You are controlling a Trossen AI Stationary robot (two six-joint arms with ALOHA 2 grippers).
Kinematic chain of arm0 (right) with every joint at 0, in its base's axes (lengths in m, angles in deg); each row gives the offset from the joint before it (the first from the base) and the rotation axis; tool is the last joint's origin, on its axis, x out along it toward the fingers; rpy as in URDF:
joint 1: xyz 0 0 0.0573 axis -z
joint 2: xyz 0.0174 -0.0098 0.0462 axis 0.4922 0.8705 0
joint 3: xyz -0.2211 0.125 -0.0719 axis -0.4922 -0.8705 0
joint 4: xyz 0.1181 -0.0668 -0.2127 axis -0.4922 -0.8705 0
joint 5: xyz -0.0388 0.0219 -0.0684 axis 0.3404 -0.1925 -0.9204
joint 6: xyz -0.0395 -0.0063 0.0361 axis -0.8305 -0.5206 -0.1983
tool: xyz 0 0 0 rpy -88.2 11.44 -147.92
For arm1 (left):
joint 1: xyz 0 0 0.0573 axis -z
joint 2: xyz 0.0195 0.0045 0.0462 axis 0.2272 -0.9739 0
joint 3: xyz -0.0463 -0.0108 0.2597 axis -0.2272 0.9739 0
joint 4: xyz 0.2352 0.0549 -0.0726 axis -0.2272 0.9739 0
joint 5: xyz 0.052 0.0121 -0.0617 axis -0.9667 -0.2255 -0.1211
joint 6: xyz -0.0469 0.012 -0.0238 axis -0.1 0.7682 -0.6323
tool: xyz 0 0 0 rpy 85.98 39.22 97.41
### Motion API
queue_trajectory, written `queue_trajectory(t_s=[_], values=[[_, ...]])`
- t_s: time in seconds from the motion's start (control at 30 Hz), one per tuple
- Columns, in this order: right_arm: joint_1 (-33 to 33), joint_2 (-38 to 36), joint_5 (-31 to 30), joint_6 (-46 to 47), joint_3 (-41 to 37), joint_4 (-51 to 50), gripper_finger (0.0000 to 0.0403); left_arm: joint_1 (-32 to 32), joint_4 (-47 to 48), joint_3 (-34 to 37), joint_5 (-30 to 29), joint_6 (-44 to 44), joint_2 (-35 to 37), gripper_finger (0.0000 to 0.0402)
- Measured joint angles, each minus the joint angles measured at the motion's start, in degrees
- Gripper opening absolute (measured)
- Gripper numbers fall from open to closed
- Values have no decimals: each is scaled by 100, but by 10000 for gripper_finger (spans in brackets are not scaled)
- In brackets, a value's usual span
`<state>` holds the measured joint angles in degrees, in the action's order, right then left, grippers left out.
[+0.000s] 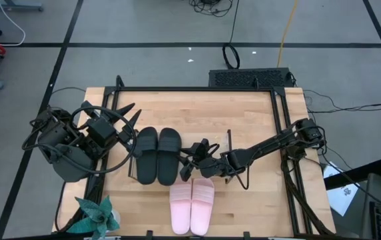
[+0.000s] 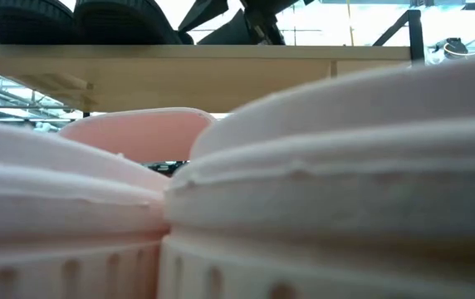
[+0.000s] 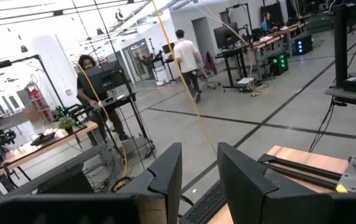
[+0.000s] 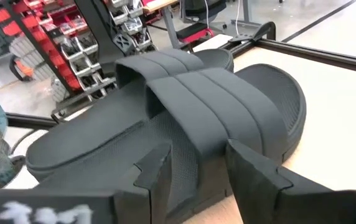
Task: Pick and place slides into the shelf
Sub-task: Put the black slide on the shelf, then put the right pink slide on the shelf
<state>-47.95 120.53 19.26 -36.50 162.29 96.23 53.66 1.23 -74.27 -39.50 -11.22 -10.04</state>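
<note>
The right gripper [image 1: 192, 160], fingers apart, sits at 3 o'clock of the matte black slides [image 1: 158, 155]; the left gripper [image 1: 128, 117], fingers apart, hovers at their 10 o'clock.

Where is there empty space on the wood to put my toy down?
Bare wood lies behind the black slides, toward the far rail, and right of the pink slides, up to the right rail. The middle is crowded: both pairs and the right gripper bunch together. The plant fills the near left corner.

From where I stand, nothing legible: the white marking on the right hand [image 4: 193, 186] is only a blur, and the slides carry no brand I can make out.
</note>
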Motion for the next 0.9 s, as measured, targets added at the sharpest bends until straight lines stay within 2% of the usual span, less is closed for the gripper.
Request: queue_trajectory(t_s=[0.4,0.83,0.9], values=[[-2,-37,8,8,0,-97,139,0,0,1,-2,0,0,108],[-221,-487,11,-51,0,-481,139,0,1,1,-2,3,0,108],[-314,-620,206,-262,0,-543,139,0,4,1,-4,14,0,108]])
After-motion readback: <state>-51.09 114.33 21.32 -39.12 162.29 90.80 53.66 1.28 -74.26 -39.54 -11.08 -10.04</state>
